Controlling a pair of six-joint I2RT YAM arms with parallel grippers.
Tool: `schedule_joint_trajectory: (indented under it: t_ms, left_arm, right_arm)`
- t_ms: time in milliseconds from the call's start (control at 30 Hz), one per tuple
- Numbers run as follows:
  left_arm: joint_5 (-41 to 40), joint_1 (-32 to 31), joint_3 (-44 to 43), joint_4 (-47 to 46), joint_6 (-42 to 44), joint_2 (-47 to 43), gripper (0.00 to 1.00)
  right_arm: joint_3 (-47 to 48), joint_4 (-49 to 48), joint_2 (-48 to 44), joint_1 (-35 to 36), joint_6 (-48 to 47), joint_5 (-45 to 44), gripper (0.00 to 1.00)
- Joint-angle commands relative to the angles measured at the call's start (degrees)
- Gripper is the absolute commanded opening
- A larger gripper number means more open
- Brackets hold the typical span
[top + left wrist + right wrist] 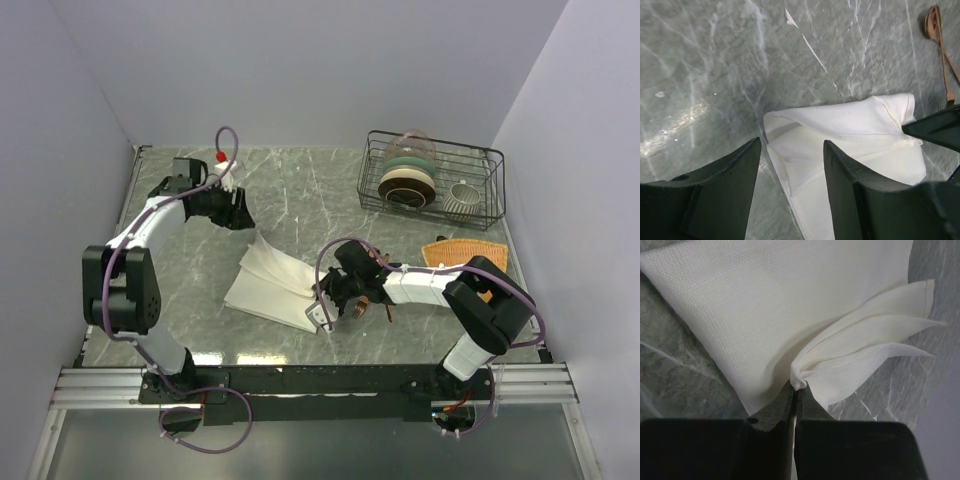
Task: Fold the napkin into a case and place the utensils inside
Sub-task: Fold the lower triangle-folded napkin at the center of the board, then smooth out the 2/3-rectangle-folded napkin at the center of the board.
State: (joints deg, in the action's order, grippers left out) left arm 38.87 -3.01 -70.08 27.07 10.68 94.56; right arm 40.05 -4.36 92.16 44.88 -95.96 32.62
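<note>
We see the right gripper (796, 386) closed tight on a small bunched corner of the cream-white napkin (765, 305), pinching it between its fingertips. Beside the pinch, three loose cloth layers fan outward. The napkin lies folded in layers on the grey marbled surface (300, 190), left of centre and toward the near edge. The left gripper (792, 145) hangs near the napkin's far end with its jaws parted, holding nothing and not touching the cloth. The copper utensils (358, 311) lie just beside the napkin's right edge, partly hidden under the right arm. An orange woven mat (455, 250) sits near the right edge, and a wire rack (490, 185) of dishes stands in the far right corner.
</note>
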Motion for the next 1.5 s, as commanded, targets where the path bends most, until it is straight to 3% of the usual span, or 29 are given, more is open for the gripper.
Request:
schedule_joint_trajectory:
  t_ms: [0, 533, 867, 933, 1000, 1100, 1200, 1233, 1333, 1467]
  left_arm:
    - [0.2, -1.5, -3.7, 3.2, 5.2, 3.9, 0.60]
    - [1.2, -2.7, -9.1, 3.6, 6.3, 13.6, 0.61]
    - [3.0, -2.7, -7.4, 4.0, 7.8, 13.8, 0.42]
    - [3.0, -2.7, -7.3, 3.7, 8.8, 13.6, 0.43]
    - [2.7, -2.7, -7.1, 3.3, 10.7, 12.6, 0.52]
    - [1.7, -2.6, -8.3, 4.9, 21.8, 10.6, 0.59]
    - [2.1, -1.7, -11.1, 11.2, 38.8, 9.8, 0.62]
    - [1.7, -1.5, -11.8, 13.6, 48.8, 10.0, 0.62]
    - [0.8, -1.5, -12.6, 20.9, 63.4, 10.9, 0.61]
    - [1.0, -1.7, -13.7, 21.5, 67.5, 12.7, 0.60]
  right_arm:
    - [-0.5, -2.7, -1.3, 0.6, -1.9, 1.2, 0.00]
    - [0.8, -1.9, -0.7, 0.6, -1.6, 1.3, 0.00]
    - [1.2, -2.1, -0.8, 0.6, -1.2, 1.5, 0.00]
    - [1.3, -2.1, -0.7, 0.6, -1.1, 1.6, 0.00]
    - [1.4, -1.8, -0.6, 0.6, -1.0, 1.5, 0.00]
    - [1.4, -2.0, -0.7, 0.6, -0.7, 1.5, 0.00]
    - [1.6, -2.0, -0.8, 0.6, 0.2, 1.7, 0.00]
    - [1.6, -2.1, -0.7, 0.5, 0.2, 1.6, 0.00]
    - [1.0, -3.8, -0.7, 0.5, 0.6, 1.7, 0.00]
    - [1.1, -4.4, -0.4, 0.5, 1.0, 1.7, 0.00]
